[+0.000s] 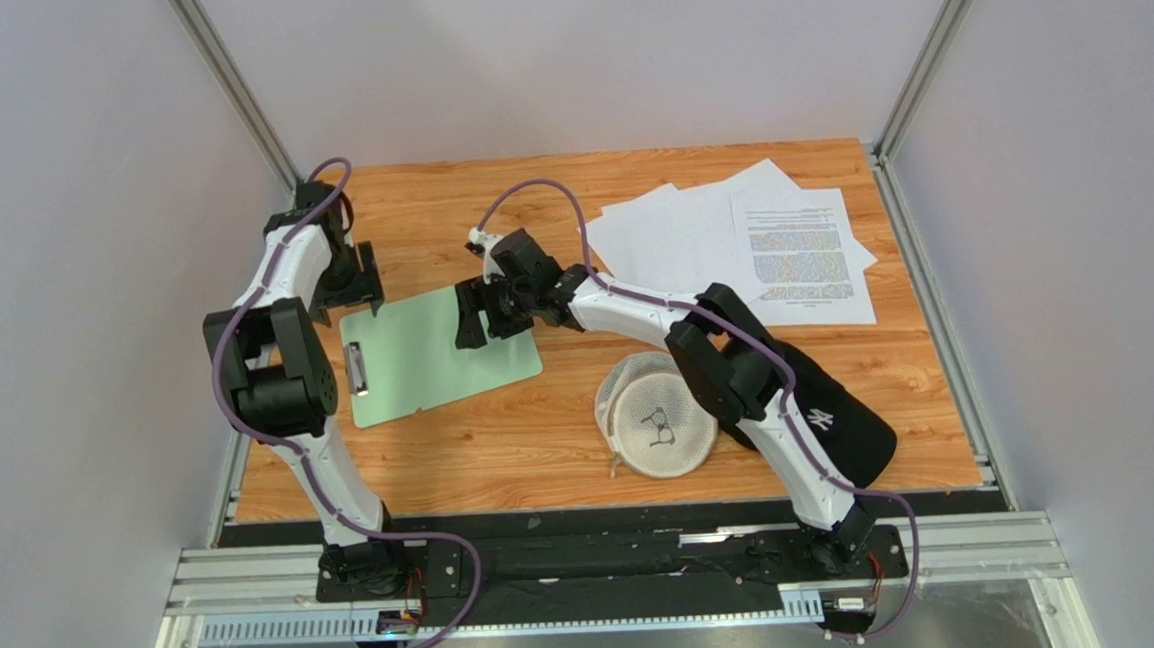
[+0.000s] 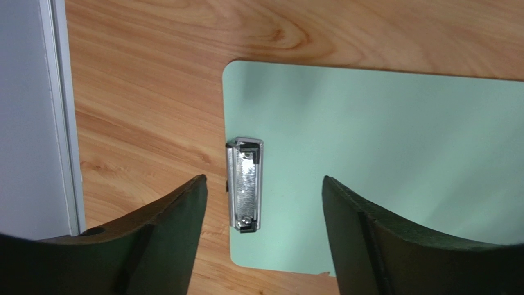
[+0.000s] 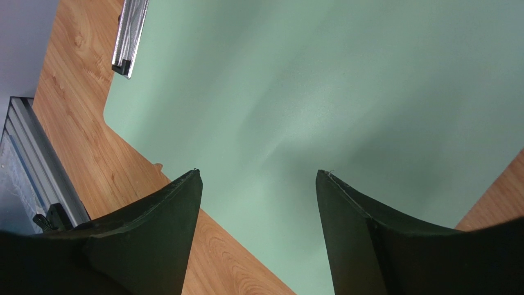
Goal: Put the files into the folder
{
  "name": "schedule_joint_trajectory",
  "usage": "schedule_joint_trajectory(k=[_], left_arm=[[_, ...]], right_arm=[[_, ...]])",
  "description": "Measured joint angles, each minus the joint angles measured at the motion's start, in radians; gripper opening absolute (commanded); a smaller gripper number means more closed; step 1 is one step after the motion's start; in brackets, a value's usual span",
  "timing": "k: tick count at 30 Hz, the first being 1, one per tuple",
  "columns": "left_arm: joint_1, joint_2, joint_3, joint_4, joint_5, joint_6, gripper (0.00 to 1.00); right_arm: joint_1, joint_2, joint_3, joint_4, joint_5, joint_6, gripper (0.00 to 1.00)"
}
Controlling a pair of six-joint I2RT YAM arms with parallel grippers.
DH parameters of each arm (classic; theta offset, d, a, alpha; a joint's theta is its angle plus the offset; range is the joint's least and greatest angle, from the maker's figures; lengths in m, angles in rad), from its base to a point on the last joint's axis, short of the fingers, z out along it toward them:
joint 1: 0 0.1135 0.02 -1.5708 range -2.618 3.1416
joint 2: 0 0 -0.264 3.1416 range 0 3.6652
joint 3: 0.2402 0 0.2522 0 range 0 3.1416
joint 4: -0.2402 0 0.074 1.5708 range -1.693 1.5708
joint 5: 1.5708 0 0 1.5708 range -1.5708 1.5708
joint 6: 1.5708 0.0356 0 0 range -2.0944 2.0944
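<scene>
We find the folder [image 1: 442, 355] flat on the table [image 1: 574, 415], left of centre, with its clip [image 2: 245, 184] toward the left arm. The far right corner is hidden under the right gripper [image 3: 258, 173]. The files [image 1: 744, 239] lie well apart, far right. The left gripper [image 2: 263, 179] and the right gripper both stand parted and empty above the folder.

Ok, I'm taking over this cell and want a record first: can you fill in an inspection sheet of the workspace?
Surface: wooden table, no spills seen.
Job's things: light-green rectangular clipboard, metal clip on its left edge, nothing clipped; loose white paper sheets fanned at far right, printed sheet on top.
Clutter: white mesh bag and black cap, near right.
Tools: left tool open over the clip; right tool open over the clipboard; both empty.
Cables: purple cables, slack loops above the table.
Surroundings: pale walls, aluminium frame posts.
</scene>
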Motion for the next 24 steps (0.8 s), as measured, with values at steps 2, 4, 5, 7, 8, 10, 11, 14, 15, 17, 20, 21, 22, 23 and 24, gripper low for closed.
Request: schedule_joint_trajectory(k=[2,4,5,7,8,10,11,14,15,17,20,21,22,23,24], left_arm=[[0.019,-0.002,-0.024,-0.006,0.008,0.010,0.85],[0.047,-0.002,-0.055,-0.021,0.027,0.013,0.85],[0.058,-0.002,-0.066,-0.030,0.037,0.014,0.86],[0.071,-0.002,-0.085,-0.039,0.043,0.015,0.85],[0.079,-0.002,-0.096,-0.040,0.045,0.016,0.84],[0.087,-0.002,-0.114,-0.048,0.054,0.018,0.80],[0.087,-0.002,-0.121,-0.050,0.058,0.018,0.78],[0.087,0.000,-0.138,-0.051,0.074,0.021,0.65],[0.087,0.003,-0.139,-0.052,0.082,0.021,0.63],[0.087,0.016,-0.140,-0.051,0.097,0.024,0.58],[0.087,0.039,-0.142,-0.051,0.102,0.029,0.59],[0.087,0.048,-0.144,-0.051,0.102,0.029,0.59],[0.087,0.056,-0.146,-0.051,0.102,0.030,0.58],[0.087,0.065,-0.148,-0.052,0.102,0.031,0.57],[0.087,0.072,-0.147,-0.055,0.107,0.031,0.56]], right_arm=[[0.001,0.019,0.003,0.017,-0.012,0.007,0.73],[0.002,0.036,0.009,0.029,-0.017,0.015,0.75],[0.003,0.040,0.011,0.035,-0.018,0.019,0.75],[0.003,0.045,0.011,0.040,-0.018,0.023,0.76],[0.003,0.045,0.011,0.045,-0.016,0.026,0.76],[0.003,0.045,0.011,0.056,-0.011,0.034,0.76],[-0.003,0.045,0.010,0.062,-0.008,0.044,0.76],[-0.011,0.045,-0.012,0.090,-0.005,0.067,0.76],[-0.017,0.045,-0.027,0.100,-0.003,0.074,0.76],[-0.029,0.042,-0.049,0.132,-0.007,0.086,0.76],[-0.044,0.038,-0.069,0.164,-0.006,0.096,0.76],[-0.048,0.037,-0.073,0.170,-0.005,0.098,0.76],[-0.050,0.036,-0.077,0.175,-0.003,0.103,0.76],[-0.054,0.035,-0.081,0.182,-0.003,0.105,0.76],[-0.056,0.035,-0.084,0.187,-0.003,0.110,0.76]])
